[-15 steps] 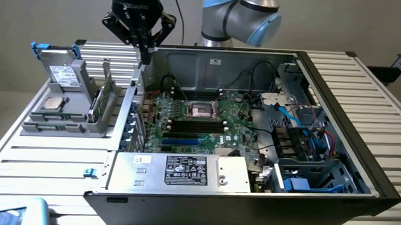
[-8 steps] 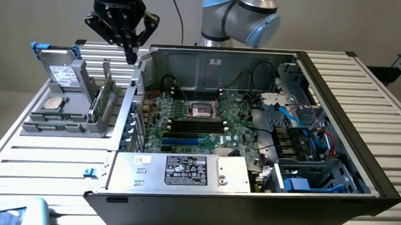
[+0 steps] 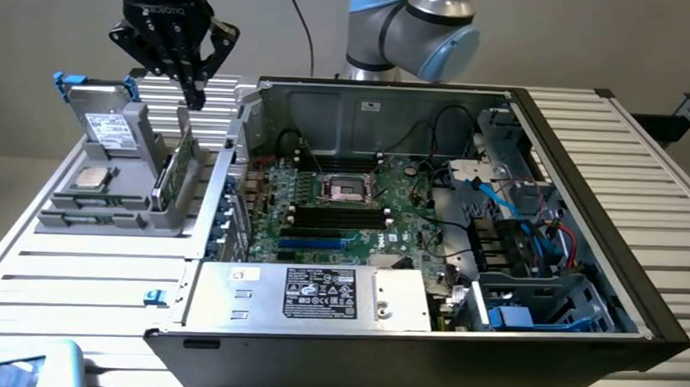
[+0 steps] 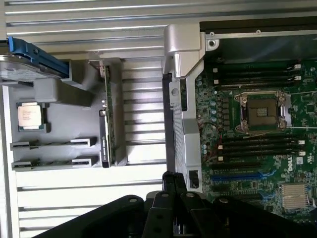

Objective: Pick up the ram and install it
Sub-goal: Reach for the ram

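Exterior view: one closed pincer (image 3: 194, 94) near one upright expansion card

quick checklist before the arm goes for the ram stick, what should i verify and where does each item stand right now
1. Ram standing on edge in the gray holder: ok.
2. Gripper holding nothing, above the ram and apart from it: ok.
3. Gripper opened to take the ram: not ok, it is shut.
4. Black memory slots empty: ok.
5. End clips of those slots open: cannot tell.
6. Computer case open on top, with no cable lying across the slots: ok.
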### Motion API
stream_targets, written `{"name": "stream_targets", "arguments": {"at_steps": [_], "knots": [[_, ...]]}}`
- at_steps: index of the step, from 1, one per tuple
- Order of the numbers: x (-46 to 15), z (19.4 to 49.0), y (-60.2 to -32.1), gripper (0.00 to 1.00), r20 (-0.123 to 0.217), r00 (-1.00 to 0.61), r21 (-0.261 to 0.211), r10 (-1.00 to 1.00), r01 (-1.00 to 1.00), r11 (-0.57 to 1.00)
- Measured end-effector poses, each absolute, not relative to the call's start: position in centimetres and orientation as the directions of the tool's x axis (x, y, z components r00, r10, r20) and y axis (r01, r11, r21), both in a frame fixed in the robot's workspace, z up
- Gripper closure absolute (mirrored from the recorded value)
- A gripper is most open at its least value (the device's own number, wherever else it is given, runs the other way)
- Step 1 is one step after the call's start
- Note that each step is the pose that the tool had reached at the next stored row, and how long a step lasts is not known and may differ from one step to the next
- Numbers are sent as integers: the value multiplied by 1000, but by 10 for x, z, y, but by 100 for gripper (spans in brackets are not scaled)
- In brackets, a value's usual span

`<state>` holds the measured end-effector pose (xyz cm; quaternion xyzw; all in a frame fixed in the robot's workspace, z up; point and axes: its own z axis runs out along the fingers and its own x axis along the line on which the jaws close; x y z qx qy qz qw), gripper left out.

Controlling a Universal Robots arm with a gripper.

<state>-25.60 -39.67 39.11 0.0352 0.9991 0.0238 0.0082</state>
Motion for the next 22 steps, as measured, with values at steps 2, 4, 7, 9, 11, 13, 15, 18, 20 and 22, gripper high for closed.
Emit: {"name": "stream_targets", "arguments": {"at_steps": [2,4,7,9,11,13,15,18,20,22], "knots": [[-265,391,-397,89,-15,-997,48,71,70,996],[-274,391,-397,89,-15,-997,48,71,70,996],[-288,390,-397,89,-15,-997,48,71,70,996],[-297,389,-397,89,-15,-997,48,71,70,996],[-306,388,-397,89,-15,-997,48,71,70,996],[-315,388,-396,89,-15,-997,48,71,70,996],[-324,387,-396,89,-15,-997,48,71,70,996],[-338,386,-396,89,-15,-997,48,71,70,996],[-347,385,-396,89,-15,-997,48,71,70,996],[-356,384,-396,89,-15,-997,48,71,70,996]]}}
